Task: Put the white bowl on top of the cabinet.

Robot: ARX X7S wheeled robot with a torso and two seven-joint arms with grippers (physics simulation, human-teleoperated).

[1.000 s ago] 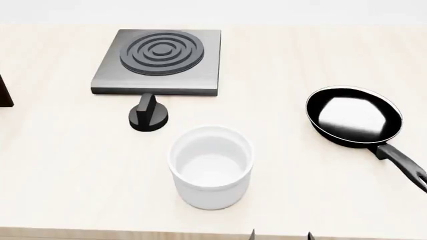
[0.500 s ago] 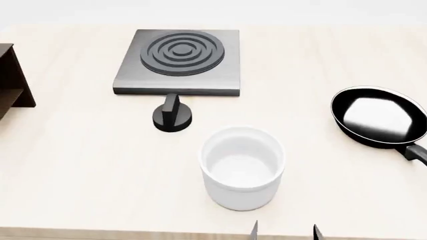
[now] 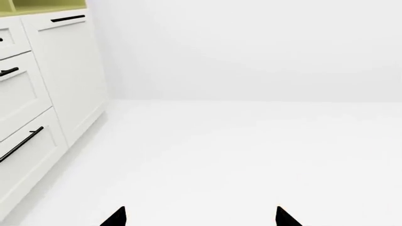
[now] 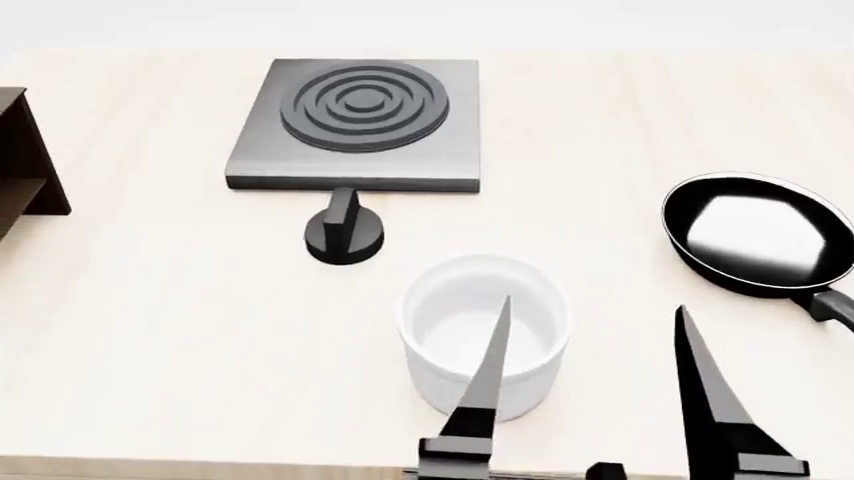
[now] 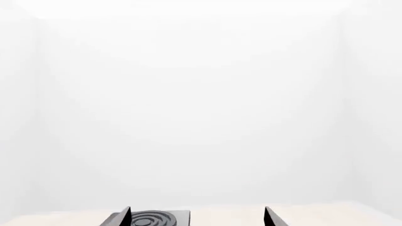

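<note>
Over the white bowl [image 4: 483,330], the right tool [image 4: 594,315], wide open, empty, fingers forward.

The white bowl [image 4: 486,335] stands alone on the table [image 4: 160,340] with bare wood on its left — room to reach in. A black knob [image 4: 344,232] sits near behind it, and the frying pan [image 4: 761,240] is well apart on the right.

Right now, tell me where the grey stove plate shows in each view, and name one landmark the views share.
Head view: the grey stove plate lies at upper centre, behind the black knob and the white bowl.
Right wrist view: only its ringed top peeks in at the lower edge, between the right claw's fingertips.
Left wrist view: not in it.
Shared landmark: the pale wooden tabletop, in head and right wrist views.
</note>
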